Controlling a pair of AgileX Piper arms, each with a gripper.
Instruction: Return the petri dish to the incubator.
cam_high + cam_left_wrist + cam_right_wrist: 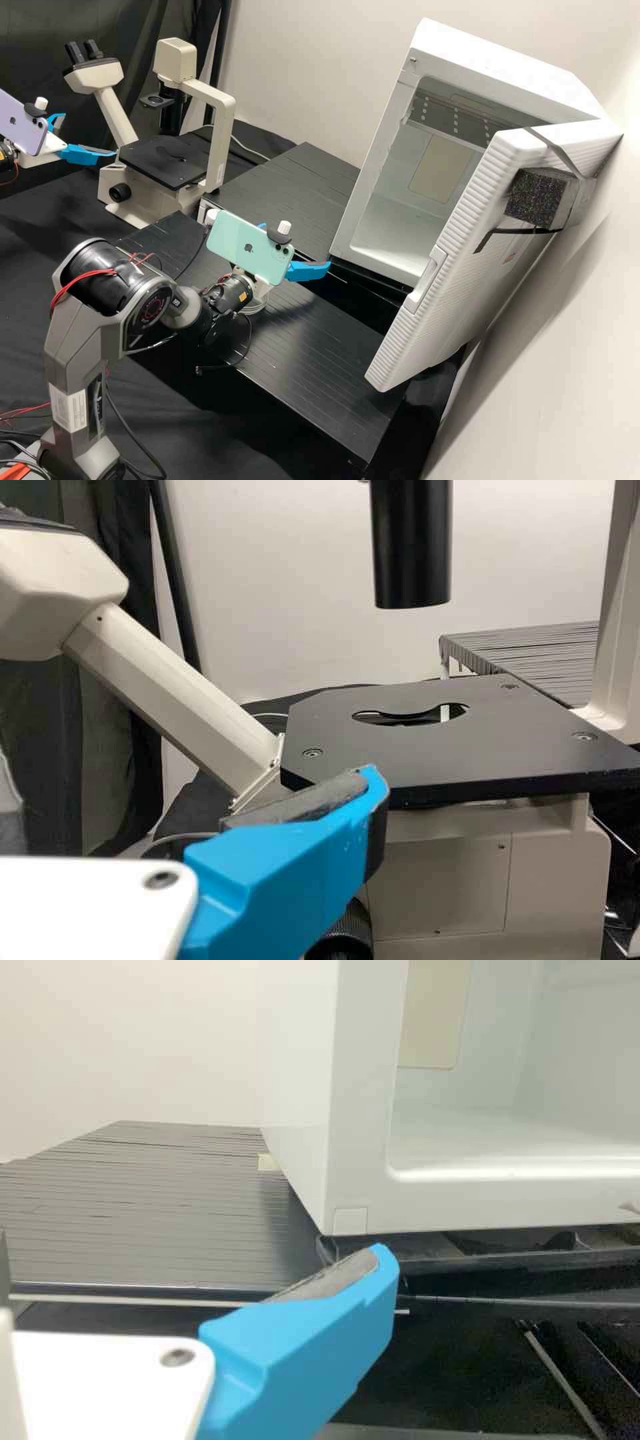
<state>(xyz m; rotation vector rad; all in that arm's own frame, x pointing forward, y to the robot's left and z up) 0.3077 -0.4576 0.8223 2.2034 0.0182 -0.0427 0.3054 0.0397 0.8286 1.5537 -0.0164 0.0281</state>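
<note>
Pale walls rise behind the black bench (347,373), where the incubator (493,60) stands with its door (460,280) swung open. One arm bears a printed white label (70,410). The right gripper (297,245), fingers spread, is near the incubator's lower front corner; the left (90,135), also spread, is beside the microscope (220,113). Behind the right arm's wrist, a pale, round-edged item (256,307) sits partly hidden; I cannot tell whether it is the petri dish.

In the high view, the door (460,300) hides part of the incubator (497,63), and the picture's edge crops the lilac phone (21,127). The left wrist view cuts off the microscope (180,695).
</note>
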